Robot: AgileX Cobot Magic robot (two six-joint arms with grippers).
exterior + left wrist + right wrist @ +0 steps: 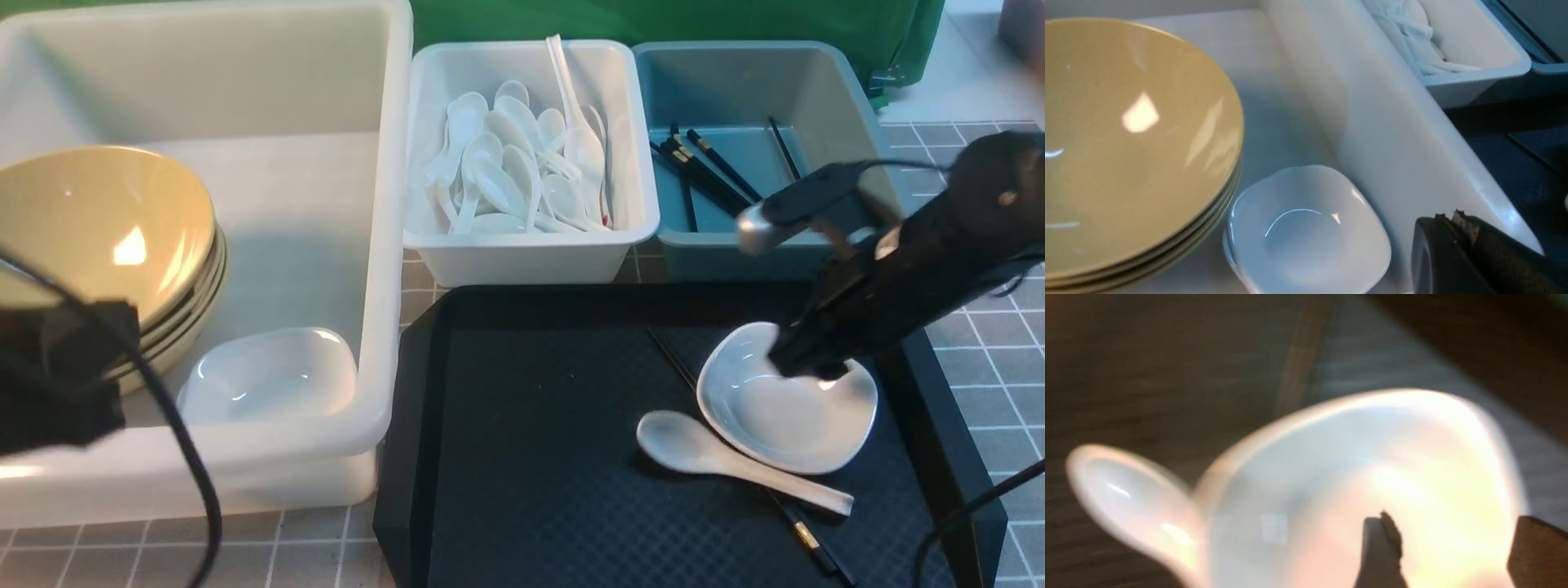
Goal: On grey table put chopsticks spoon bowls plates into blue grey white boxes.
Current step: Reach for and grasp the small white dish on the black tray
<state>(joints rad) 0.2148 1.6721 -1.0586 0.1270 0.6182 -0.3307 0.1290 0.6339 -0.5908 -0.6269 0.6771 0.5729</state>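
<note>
A white plate (788, 408) lies on the black tray, a white spoon (718, 457) against its near-left side and black chopsticks (804, 535) running under both. My right gripper (804, 367) is down at the plate's far rim, open. In the right wrist view one finger (1384, 547) is over the plate (1372, 457) and the other is at its edge, with the spoon (1126, 494) beside it. My left gripper (1449, 218) is shut and empty, over the large white tub (384, 245). The tub holds stacked tan bowls (98, 229) and a white plate (269, 371).
The small white bin (531, 253) is full of white spoons. The blue-grey bin (718, 245) holds several black chopsticks (710, 167). The black tray (531, 449) sits on the grey table (996, 359). A green cloth hangs behind the bins.
</note>
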